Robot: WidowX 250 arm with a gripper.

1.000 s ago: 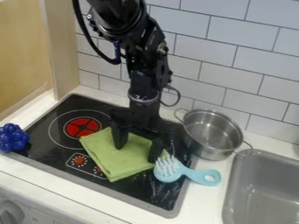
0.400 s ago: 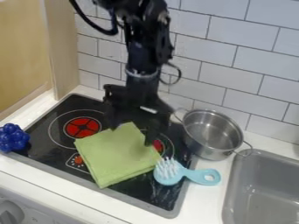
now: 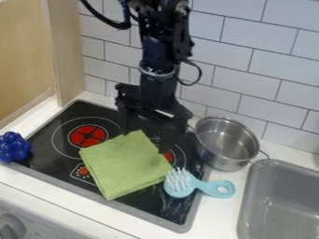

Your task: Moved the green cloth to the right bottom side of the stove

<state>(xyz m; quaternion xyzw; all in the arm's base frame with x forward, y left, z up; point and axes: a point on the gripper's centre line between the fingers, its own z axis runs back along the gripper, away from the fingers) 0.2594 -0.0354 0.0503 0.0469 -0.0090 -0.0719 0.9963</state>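
cloth (image 3: 121, 165): middle of the frame, lying on the stove (image 3: 152, 205)
pincer (image 3: 147, 141): by the cloth's upper edge, its two sides apart
stove marks (image 3: 81, 172): white print around a red spot, left of the cloth, too small to read
brush (image 3: 215, 187): just beside the cloth's lower right
pot (image 3: 228, 142): right of the pincer

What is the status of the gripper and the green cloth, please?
Gripper open at cloth's far edge. Cloth lies on stove. Brush beside its right corner.
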